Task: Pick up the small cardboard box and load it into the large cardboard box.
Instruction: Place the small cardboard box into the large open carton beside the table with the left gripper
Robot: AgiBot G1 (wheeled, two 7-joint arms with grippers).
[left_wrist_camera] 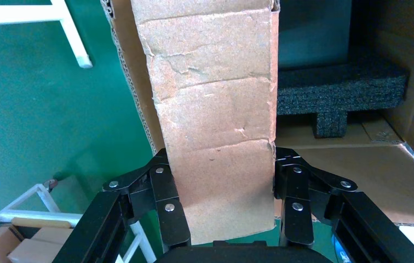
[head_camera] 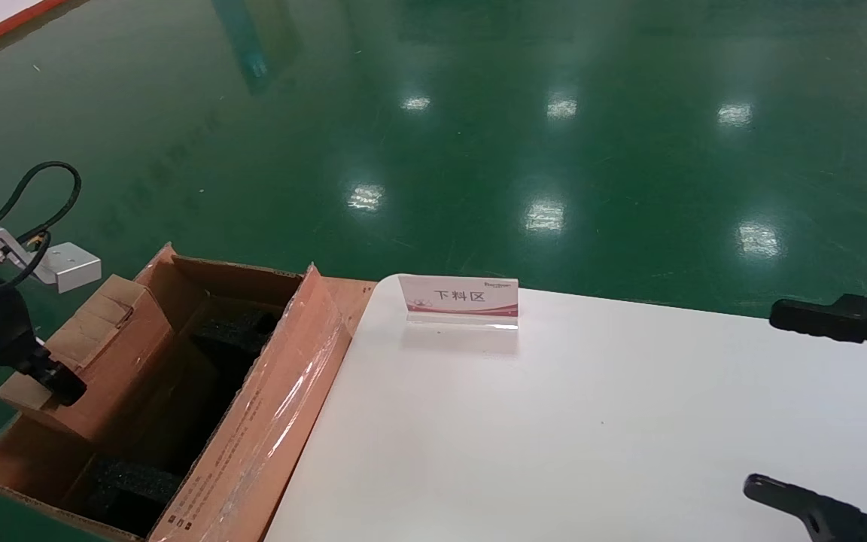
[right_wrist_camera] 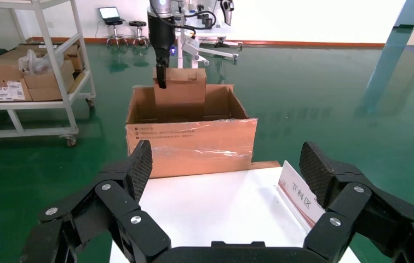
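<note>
The large cardboard box (head_camera: 177,406) sits on the floor at the left edge of the white table (head_camera: 591,421), its long taped flap (head_camera: 268,421) leaning up against the table side, black foam blocks (head_camera: 238,331) down in the hollow. The small cardboard box (head_camera: 95,354) is over the carton's left side, partly inside it, its far end about level with its near end.

Here's the worry: the small box looks to be riding close along the carton's left wall. If it goes down crooked, a lower corner could catch on that wall or land on top of a foam block and sit proud instead of dropping into the gap. It's also held near one end only, so the free end could sag or swing and the worn, creased cardboard could slip between the pads. Let go too soon and it may tip over the carton's left rim onto the green floor (head_camera: 433,113).

Now the fingers. The left gripper (left_wrist_camera: 221,192) is closed across the small box, one pad on each side face, jaws spread just to the box's width. In the head view the left gripper sits at the near end of the box.

The right gripper (right_wrist_camera: 226,170) hangs idle over the right side of the table, fingers wide apart, nothing between them, with the little sign (head_camera: 460,301) standing at the table's far edge.
</note>
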